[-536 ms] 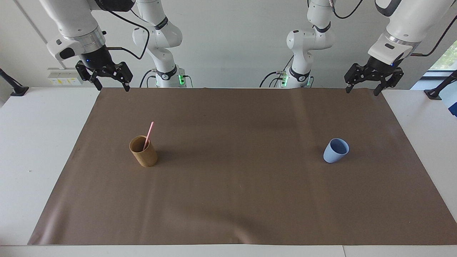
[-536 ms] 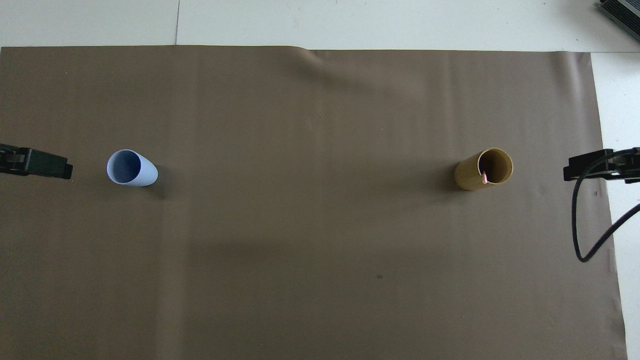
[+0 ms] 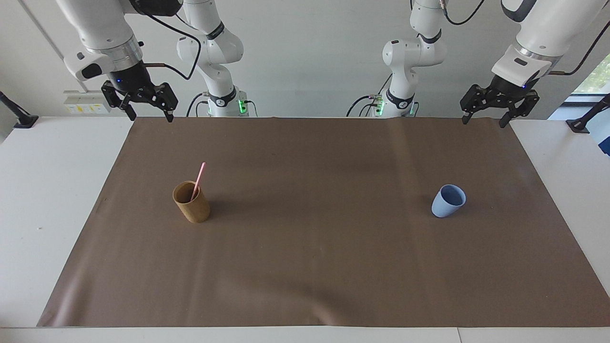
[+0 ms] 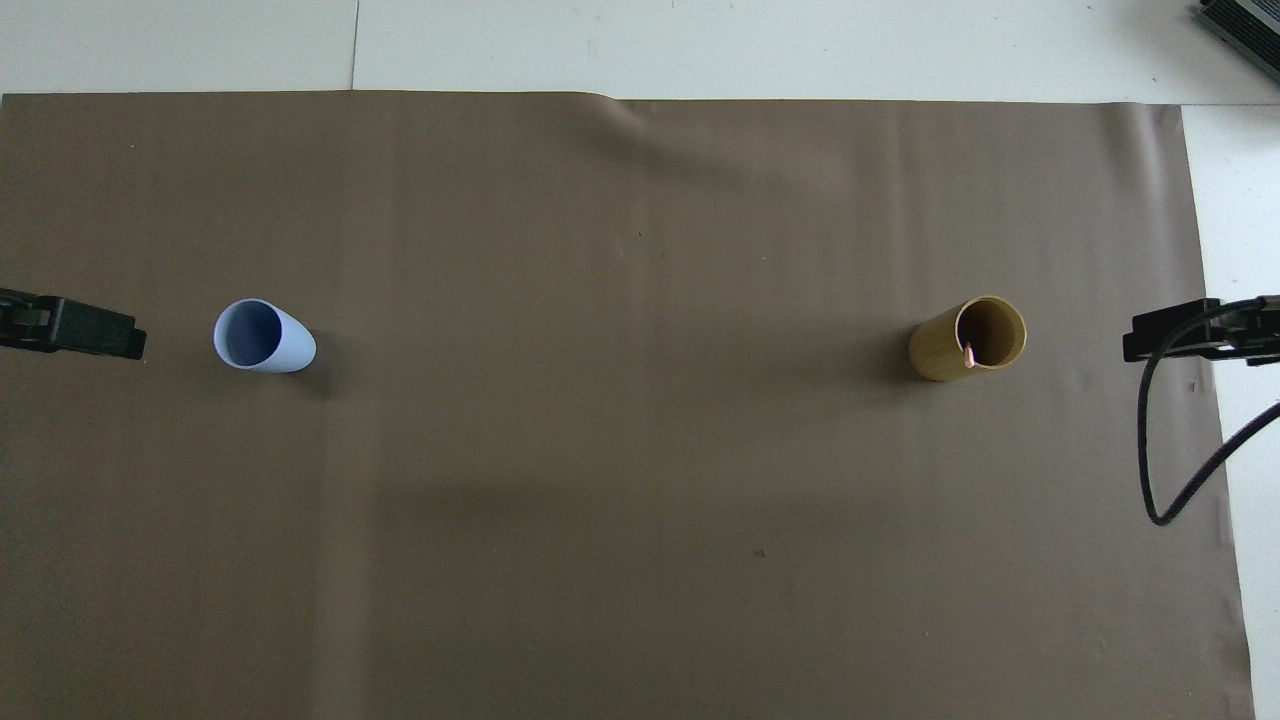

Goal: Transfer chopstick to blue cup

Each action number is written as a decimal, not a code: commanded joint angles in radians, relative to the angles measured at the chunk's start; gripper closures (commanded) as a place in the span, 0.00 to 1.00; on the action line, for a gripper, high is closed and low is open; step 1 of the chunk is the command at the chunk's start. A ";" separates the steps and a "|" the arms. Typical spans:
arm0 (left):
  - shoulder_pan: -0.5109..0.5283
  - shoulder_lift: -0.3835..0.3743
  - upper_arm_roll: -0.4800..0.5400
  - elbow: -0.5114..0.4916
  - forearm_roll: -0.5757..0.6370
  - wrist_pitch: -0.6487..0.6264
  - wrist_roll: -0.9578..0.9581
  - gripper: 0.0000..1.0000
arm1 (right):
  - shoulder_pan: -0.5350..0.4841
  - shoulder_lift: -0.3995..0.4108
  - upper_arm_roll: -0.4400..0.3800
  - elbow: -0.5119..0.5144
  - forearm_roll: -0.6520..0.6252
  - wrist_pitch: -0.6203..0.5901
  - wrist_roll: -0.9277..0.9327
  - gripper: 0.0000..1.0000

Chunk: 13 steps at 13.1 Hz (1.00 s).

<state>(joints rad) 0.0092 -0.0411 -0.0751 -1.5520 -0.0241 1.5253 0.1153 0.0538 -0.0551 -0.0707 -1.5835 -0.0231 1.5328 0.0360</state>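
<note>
So the whole thing comes down to which arm gets the chopstick. It stands in the brown cup, leaning, with its top end poking well above the rim and tilted toward the robots. That cup sits at the right arm's end of the counter, so the right hand is clearly the closer one: the stick is below it and out toward the counter's middle. The left hand hangs at the opposite end, with the blue cup below it in much the same way.

Both hands are up in the air over the two ends of the brown mat, fingers pointing down, spread apart and holding nothing. Neither is near its cup yet.

My guess: the right hand drops onto the exposed upper part of the stick, pinching across its long axis. Since the stick leans, a straight vertical approach could nudge it or tip the cup.
</note>
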 commanded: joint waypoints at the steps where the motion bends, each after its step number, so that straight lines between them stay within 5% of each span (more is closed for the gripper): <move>1: 0.002 -0.013 -0.006 -0.010 0.010 -0.010 -0.005 0.00 | -0.006 -0.006 0.003 -0.003 0.002 0.003 -0.021 0.00; 13: 0.012 -0.013 -0.006 -0.011 0.010 -0.002 0.003 0.00 | -0.005 -0.009 0.003 -0.012 0.003 0.003 -0.030 0.00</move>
<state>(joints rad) 0.0094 -0.0411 -0.0748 -1.5520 -0.0241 1.5253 0.1152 0.0545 -0.0551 -0.0707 -1.5842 -0.0229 1.5326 0.0360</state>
